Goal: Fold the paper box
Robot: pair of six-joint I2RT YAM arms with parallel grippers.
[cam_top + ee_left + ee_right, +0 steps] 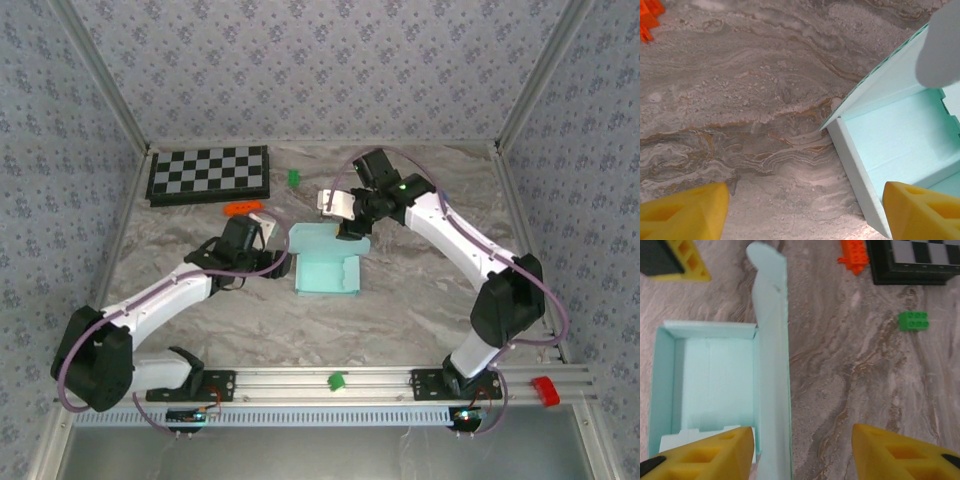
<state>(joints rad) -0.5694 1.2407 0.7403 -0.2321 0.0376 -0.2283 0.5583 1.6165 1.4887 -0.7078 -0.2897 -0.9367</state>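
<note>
- Marbled grey tabletop (420, 300) inside an enclosure with patterned wallpaper walls; both arms are mounted on a rail at the near edge.
- Top view: the paper box (325, 268), pale blue and partly formed into an open tray, lies at mid-table between the two arms.
- Top view: the left hand (272, 245) sits just beside the box's left side. The right hand (345, 232) hangs over its far right corner.
- Top view: a checkerboard (208, 174) lies at the far left, with an orange piece (245, 208) and a green brick (293, 178) near it.
- Left wrist view: the left hand (805, 210) is spread wide, its yellow fingers (685, 212) well apart and gripping nothing. A corner of the paper box (900, 135) lies on the tabletop (740, 100) near the right-side finger.
- Right wrist view: the right hand (802, 450) is spread, its fingers (900, 452) apart and not pinching. One tall flap (772, 340) of the paper box (715, 375) stands upright between them, just beside the finger on the left of the picture; contact cannot be told.
- Right wrist view: the checkerboard (920, 260), orange piece (854, 255) and green brick (913, 321) lie beyond the box.
</note>
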